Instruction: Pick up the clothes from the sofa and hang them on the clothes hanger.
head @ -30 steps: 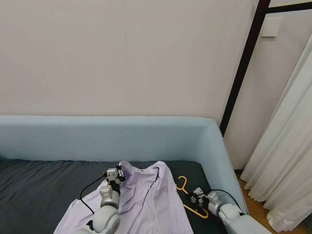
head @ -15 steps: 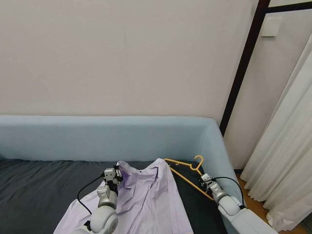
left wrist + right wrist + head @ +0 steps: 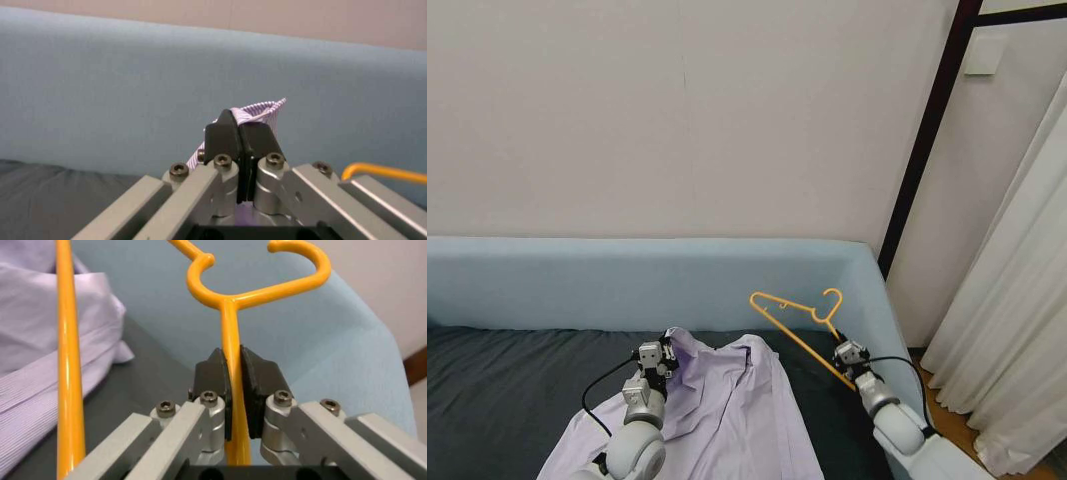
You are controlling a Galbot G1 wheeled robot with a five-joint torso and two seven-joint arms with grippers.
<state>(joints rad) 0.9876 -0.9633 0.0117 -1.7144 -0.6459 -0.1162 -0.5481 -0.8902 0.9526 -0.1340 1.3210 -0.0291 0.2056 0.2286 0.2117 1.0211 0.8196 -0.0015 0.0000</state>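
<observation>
Since one second ago the orange plastic clothes hanger (image 3: 229,325) has risen from the dark grey seat cushion (image 3: 507,370) and now stands in the air before the backrest of the light blue sofa (image 3: 627,280), hook uppermost. The right gripper (image 3: 848,353) has come up with it; the arm reaches forward along the sofa's right end, fingers (image 3: 257,375) clamped on the hanger's shoulder bar close to the hook. The left gripper (image 3: 655,355) stays raised at centre, its fingers (image 3: 223,137) pressed together on a fold of the pale lilac striped shirt (image 3: 727,400). The rest of the shirt lies spread on the seat cushion, beside and below the raised hanger.
</observation>
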